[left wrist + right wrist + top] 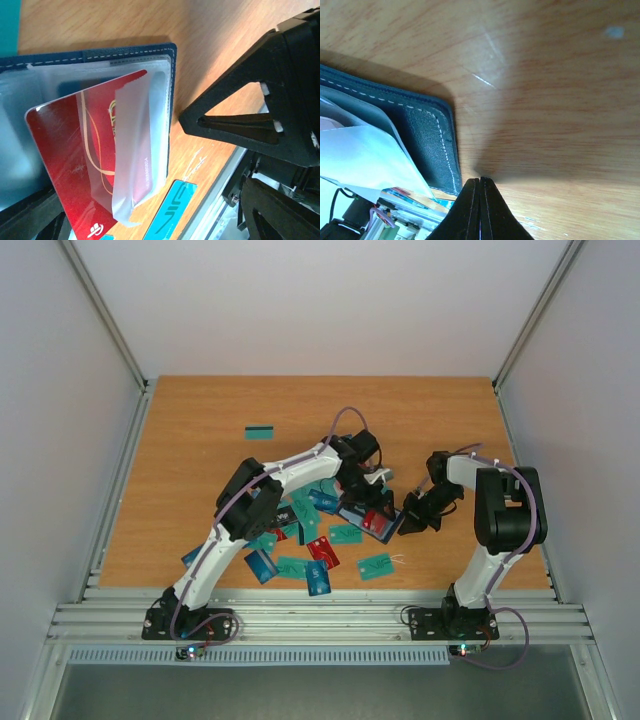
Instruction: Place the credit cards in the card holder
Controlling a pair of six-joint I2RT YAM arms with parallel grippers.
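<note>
On the wooden table, right of centre, I see the card holder lying open, its navy stitched edge facing the far side. A red credit card sits partly inside a clear sleeve of the holder, with its near corner sticking out. The left gripper hangs over the holder with its jaws spread wide and grips nothing (the red card lies free between them). The right gripper is fully closed. Its tips press on the bare wood just beside the holder's corner. The remaining credit cards lie scattered under the left arm, near the holder. One teal card lies alone, well apart toward the far side.
</note>
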